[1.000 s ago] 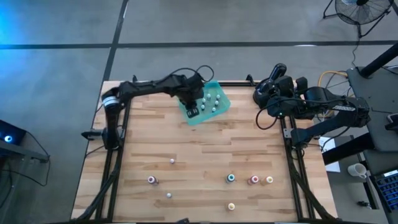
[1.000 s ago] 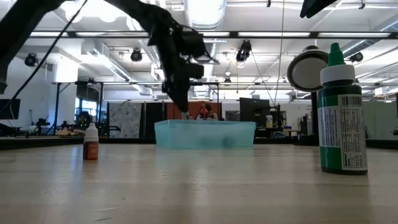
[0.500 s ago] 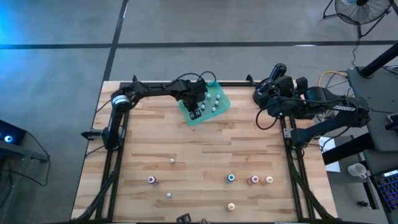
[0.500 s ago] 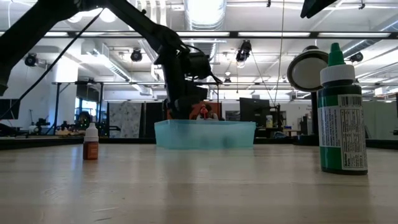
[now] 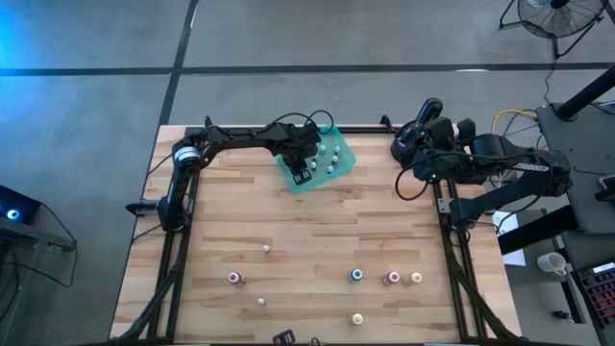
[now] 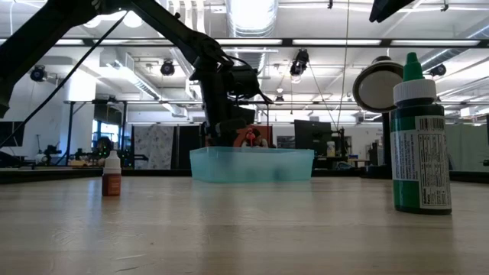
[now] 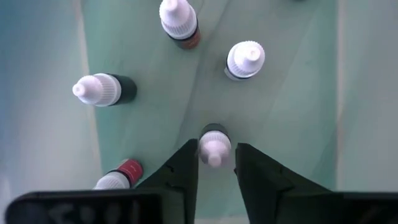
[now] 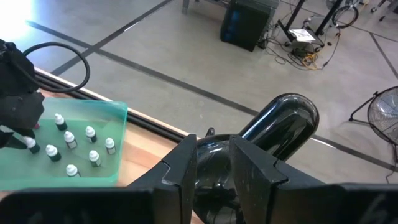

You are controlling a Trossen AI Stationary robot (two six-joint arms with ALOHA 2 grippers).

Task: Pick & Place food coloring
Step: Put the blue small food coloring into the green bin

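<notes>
Left gripper (image 5: 301, 171) sits low inside the teal tray (image 5: 344, 159), upper centre of the high view — its fingers slightly parted on either side of one upright bottle (image 7: 214, 141), whose white cap shows between the tips, apparently just let go. Neighbouring bottles (image 7: 245, 60) stand close around. Seven loose food coloring bottles (image 5: 356, 275) remain in the lower part of the table. Right gripper (image 5: 408, 144) waits at the right edge, narrowly parted, empty.

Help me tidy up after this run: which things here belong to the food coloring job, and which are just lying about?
Job:
- food coloring bottles
- teal tray
- left gripper, over a bottle in the tray

Lying about:
- fan
- black round lamp-like device by the right gripper
</notes>
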